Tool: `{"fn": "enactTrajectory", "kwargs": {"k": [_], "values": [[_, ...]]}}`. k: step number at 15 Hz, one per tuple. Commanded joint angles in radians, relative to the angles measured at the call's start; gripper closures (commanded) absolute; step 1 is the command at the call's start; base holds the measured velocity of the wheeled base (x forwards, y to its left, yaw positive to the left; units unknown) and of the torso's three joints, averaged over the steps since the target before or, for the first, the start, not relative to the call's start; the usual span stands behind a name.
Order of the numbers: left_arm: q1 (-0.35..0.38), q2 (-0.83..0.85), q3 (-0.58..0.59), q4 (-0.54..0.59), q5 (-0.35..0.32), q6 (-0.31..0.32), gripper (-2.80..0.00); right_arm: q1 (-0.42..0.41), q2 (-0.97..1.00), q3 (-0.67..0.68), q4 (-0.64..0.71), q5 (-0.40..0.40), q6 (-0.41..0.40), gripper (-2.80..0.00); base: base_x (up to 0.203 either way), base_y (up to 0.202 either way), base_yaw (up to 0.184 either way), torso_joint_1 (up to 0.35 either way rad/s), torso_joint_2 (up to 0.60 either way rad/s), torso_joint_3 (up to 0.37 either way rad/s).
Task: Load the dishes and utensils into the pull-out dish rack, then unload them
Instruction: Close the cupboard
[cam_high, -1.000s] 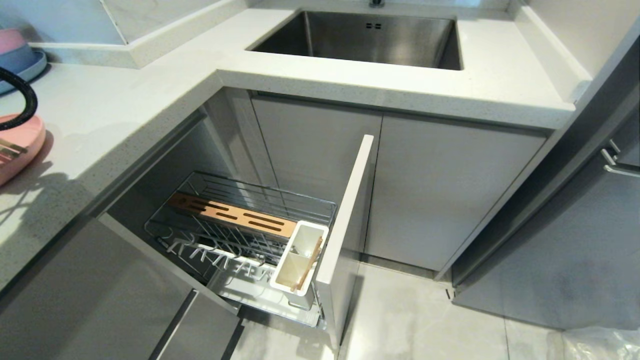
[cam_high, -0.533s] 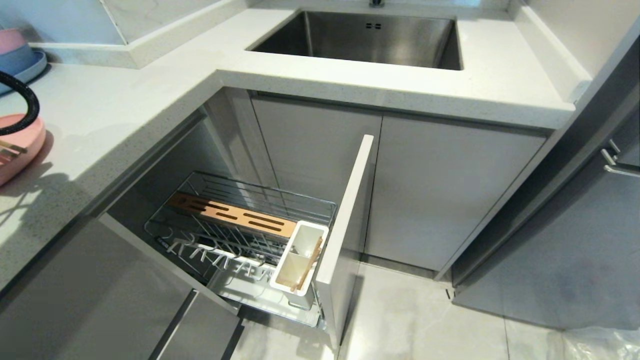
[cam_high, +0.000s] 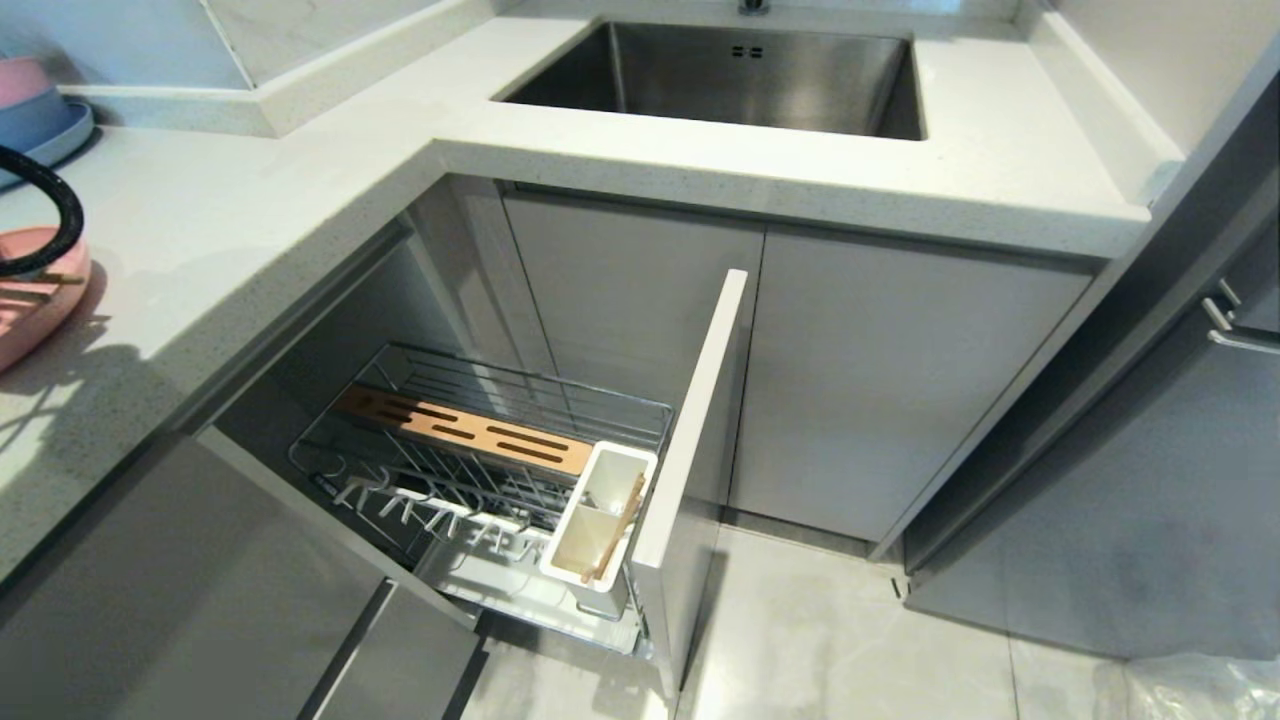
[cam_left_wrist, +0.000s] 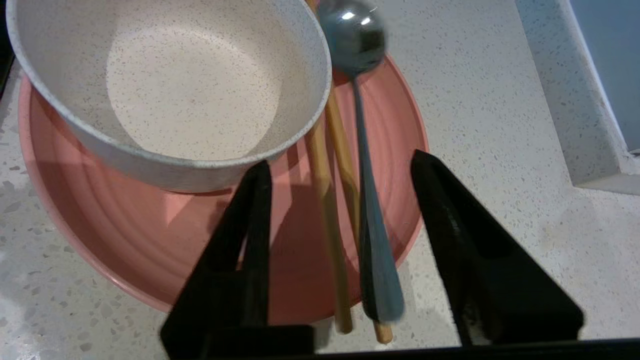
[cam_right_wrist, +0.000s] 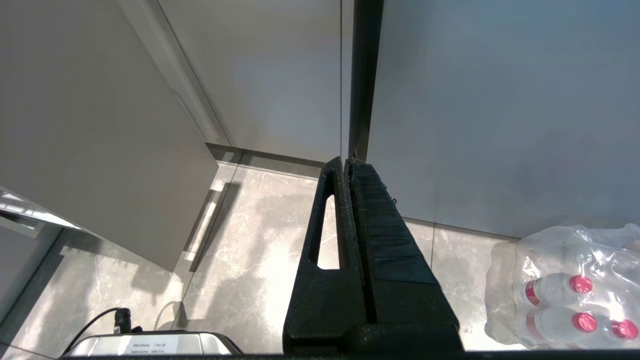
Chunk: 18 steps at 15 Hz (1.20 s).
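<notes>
The left gripper (cam_left_wrist: 340, 175) is hovering released over the large flat round pink plate (cam_left_wrist: 150, 240) on the speckled white stone countertop (cam_left_wrist: 490, 110), its black fingers (cam_left_wrist: 252, 210) spread wide. Between them are lying the silver metal spoon (cam_left_wrist: 372, 235) and the pair of light wooden chopsticks (cam_left_wrist: 325, 200); beyond sits the cream-white round bowl (cam_left_wrist: 190, 85). The chrome wire pull-out dish rack (cam_high: 480, 470) is standing open, one chopstick in its caddy. The right gripper (cam_right_wrist: 347, 170) is hanging clenched above the floor.

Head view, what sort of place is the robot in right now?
Most likely a home kitchen. A stainless steel sink is set into a pale speckled countertop, grey cabinets run beneath it, and a pull-out dish rack with a white cutlery caddy stands open below.
</notes>
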Motion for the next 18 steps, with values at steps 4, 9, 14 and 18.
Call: {"fn": "enactTrajectory", "kwargs": {"k": [4,9,14,18], "values": [[-0.017,-0.012,-0.032,0.002,0.005,0.005,-2.80,0.000,0.001,0.002,0.000,0.000,0.001,0.00,0.000,0.000,0.000,0.000,0.00,0.000],[-0.045,-0.032,-0.085,0.002,0.005,0.055,-2.80,0.000,0.001,0.002,0.000,0.000,0.001,0.00,0.000,0.000,0.000,0.000,0.00,0.000],[-0.088,-0.047,-0.170,0.001,0.004,0.145,0.00,0.000,0.001,0.002,0.000,0.000,0.001,0.00,0.000,0.000,0.000,0.000,0.00,0.000],[-0.190,-0.048,-0.283,0.003,-0.016,0.256,0.00,0.000,0.001,0.002,0.000,0.000,0.001,0.00,0.000,0.000,0.000,0.000,0.00,0.000]]}}
